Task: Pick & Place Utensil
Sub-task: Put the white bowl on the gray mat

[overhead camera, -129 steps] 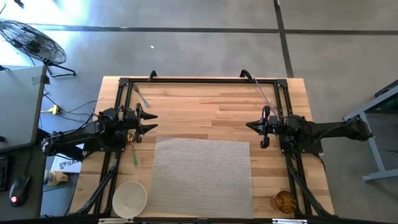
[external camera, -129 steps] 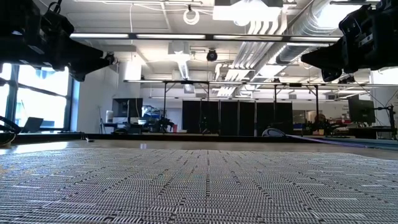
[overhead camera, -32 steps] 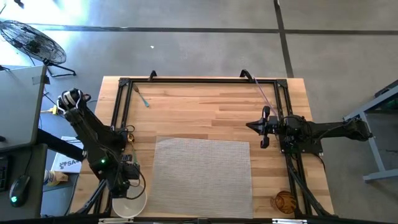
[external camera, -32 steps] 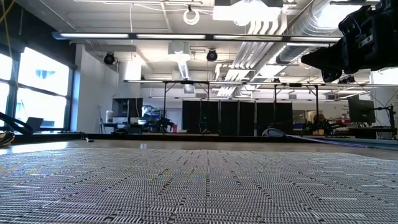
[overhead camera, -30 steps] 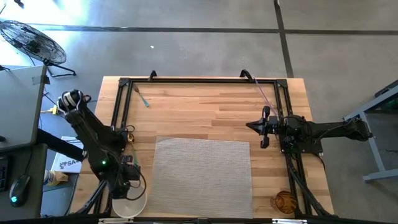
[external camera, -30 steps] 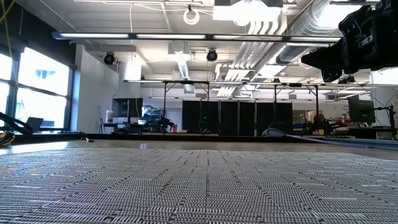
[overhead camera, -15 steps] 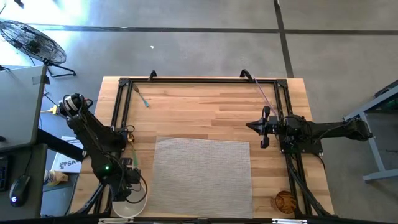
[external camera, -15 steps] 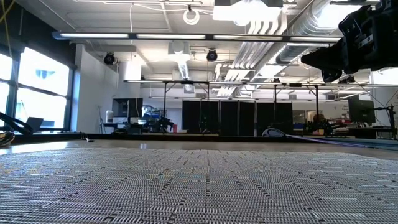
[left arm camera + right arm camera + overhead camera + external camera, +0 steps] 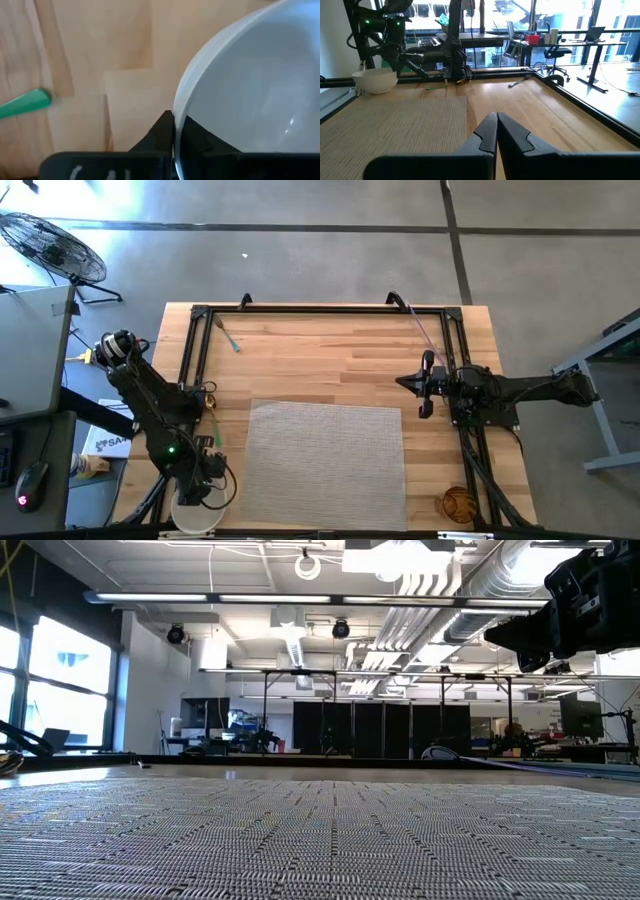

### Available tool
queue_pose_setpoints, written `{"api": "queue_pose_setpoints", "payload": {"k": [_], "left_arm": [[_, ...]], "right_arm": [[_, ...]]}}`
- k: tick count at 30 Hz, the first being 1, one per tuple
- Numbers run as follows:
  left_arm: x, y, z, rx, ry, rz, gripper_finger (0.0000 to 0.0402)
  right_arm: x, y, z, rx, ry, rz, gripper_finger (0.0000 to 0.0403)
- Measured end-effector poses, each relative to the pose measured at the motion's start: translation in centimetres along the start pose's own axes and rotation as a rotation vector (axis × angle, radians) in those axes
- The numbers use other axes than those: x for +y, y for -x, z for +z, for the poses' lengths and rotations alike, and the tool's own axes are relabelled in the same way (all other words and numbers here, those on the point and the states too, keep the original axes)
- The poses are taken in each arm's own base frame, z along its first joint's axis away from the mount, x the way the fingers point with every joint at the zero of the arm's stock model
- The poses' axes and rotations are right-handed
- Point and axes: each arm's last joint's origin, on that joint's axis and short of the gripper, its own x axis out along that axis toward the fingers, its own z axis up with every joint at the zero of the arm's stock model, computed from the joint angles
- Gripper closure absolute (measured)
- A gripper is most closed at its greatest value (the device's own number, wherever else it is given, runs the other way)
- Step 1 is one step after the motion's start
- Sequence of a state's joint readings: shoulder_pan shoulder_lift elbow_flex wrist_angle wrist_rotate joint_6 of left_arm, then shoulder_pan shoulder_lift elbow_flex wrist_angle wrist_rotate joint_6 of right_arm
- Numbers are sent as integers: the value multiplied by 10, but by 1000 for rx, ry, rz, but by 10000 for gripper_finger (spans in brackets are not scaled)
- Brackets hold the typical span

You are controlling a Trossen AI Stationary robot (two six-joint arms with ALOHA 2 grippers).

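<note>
Left gripper (image 9: 173, 131) pinched on white bowl (image 9: 196, 510) rim, apparently to move it.
Beside woven mat (image 9: 325, 465); green utensil (image 9: 25, 103) near bowl; right gripper (image 9: 496, 127) pressed together, idle past mat.

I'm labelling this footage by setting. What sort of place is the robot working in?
Probably an open-plan office or robotics lab. The low view shows exposed ceiling ducts and strip lights; the right wrist view shows desks with black office chairs beyond the wooden table.

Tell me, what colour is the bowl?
The bowl is white, best seen in the left wrist view.
</note>
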State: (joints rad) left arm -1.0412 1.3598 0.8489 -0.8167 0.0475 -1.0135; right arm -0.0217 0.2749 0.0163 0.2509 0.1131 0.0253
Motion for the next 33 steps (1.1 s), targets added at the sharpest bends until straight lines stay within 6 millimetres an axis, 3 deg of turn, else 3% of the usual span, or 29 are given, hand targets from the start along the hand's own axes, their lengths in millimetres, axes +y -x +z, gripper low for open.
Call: {"api": "queue_pose_setpoints", "payload": {"k": [7, 13, 19, 25, 33], "left_arm": [[-8, 12, 9, -51, -40, -26, 396], [4, 21, 32, -64, -40, -37, 397], [31, 39, 75, -111, -50, -95, 398], [75, 56, 117, -196, 23, -78, 399], [113, 62, 183, -194, -1, -90, 400]], "right_arm": [[0, 0, 0, 0, 0, 0, 401], [0, 0, 0, 0, 0, 0, 398], [0, 0, 0, 0, 0, 0, 402], [0, 0, 0, 0, 0, 0, 398], [0, 0, 0, 1, 0, 0, 401]]}}
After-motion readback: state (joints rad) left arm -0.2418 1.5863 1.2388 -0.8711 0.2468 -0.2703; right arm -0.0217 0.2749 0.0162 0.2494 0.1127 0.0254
